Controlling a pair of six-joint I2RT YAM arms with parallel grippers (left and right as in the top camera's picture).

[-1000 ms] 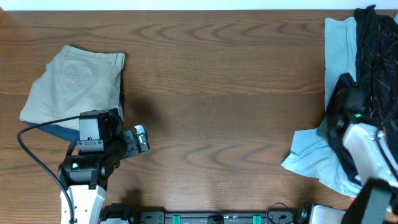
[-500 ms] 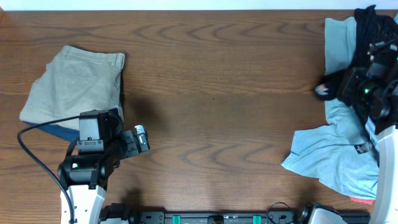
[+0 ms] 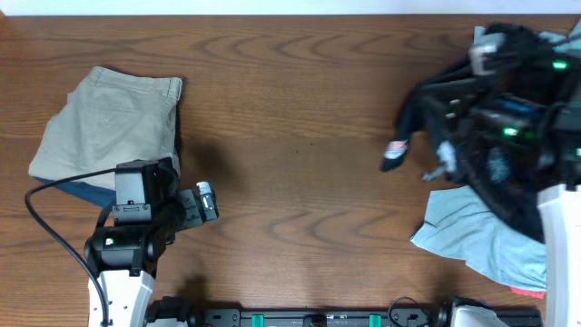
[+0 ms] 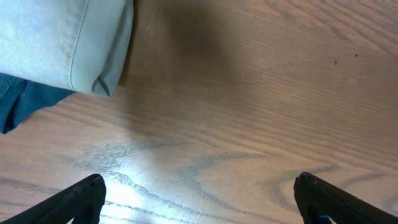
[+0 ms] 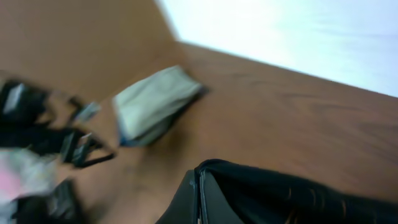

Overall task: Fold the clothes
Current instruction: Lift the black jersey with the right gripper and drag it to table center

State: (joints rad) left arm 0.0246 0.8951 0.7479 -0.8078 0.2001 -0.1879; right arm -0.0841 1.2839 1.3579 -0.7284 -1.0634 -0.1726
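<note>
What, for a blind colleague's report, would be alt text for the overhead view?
The right arm holds a blurred black jersey up over a light blue garment at the wooden table's right edge. At left, folded khaki shorts lie beside the open left gripper.

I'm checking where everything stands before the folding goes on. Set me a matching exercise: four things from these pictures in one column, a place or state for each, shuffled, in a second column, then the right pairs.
Things
1. khaki shorts
2. black jersey
3. light blue garment
4. left gripper

Places or states
A. open and empty, over bare wood
B. lying on the table, lower right in the overhead view
C. folded, on the left side of the table
D. bunched up, hanging around the right arm

Pairs: 1-C, 2-D, 3-B, 4-A
</note>
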